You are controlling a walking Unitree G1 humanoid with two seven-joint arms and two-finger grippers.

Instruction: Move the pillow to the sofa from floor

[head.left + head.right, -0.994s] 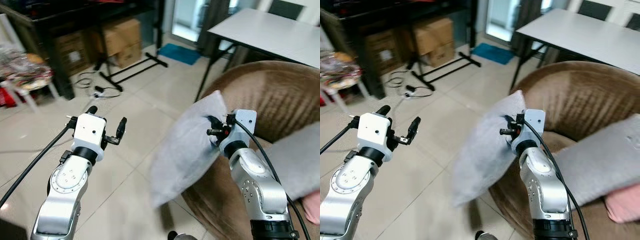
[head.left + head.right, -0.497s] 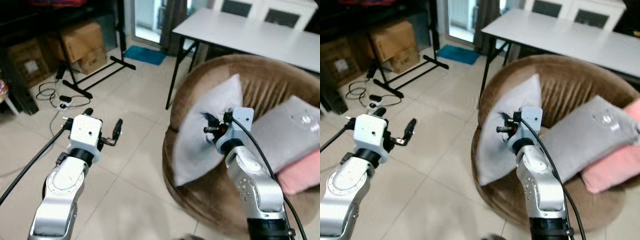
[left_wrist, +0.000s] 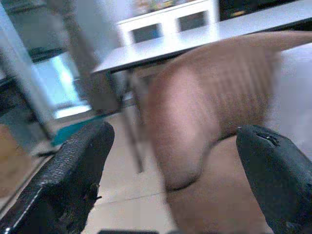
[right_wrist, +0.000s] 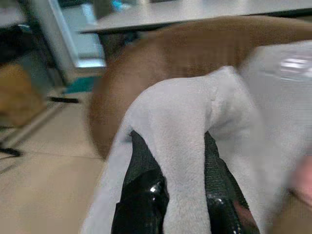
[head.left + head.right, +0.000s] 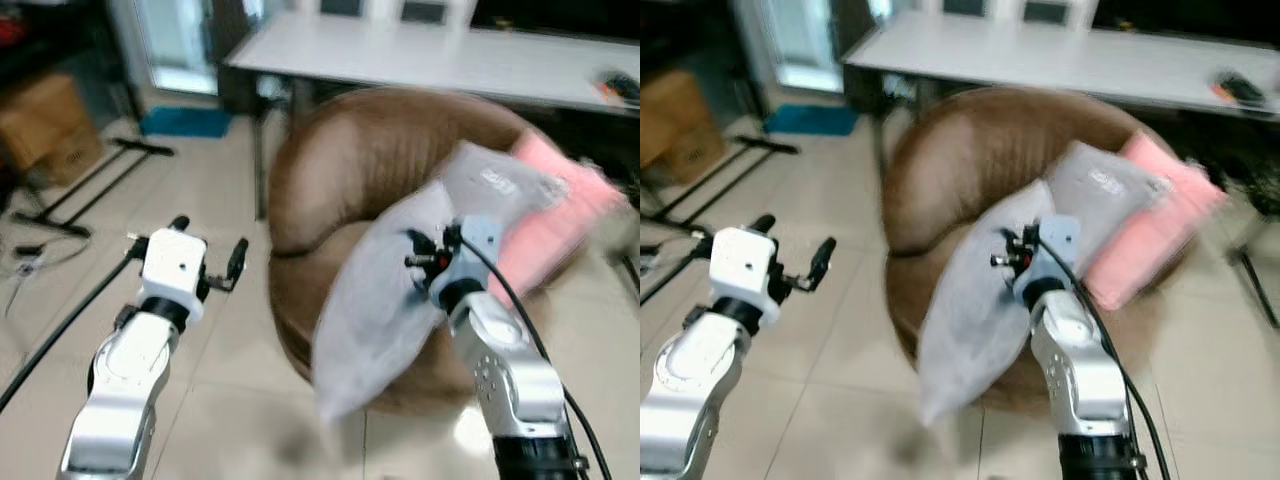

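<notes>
Both eye views are smeared by motion. The grey pillow (image 5: pixel 385 290) hangs with its lower corner blurred, and it hides the front of the brown sofa (image 5: pixel 345 180) behind it. The right hand (image 5: pixel 428 258) has its fingertips buried in the pillow's fabric. On the sofa, a second grey pillow (image 5: pixel 1102 190) and a pink pillow (image 5: pixel 1145 220) run together at their soft edges. A small dark thing (image 5: pixel 1237 86) on the white desk (image 5: pixel 1060 55) is too blurred to tell
</notes>
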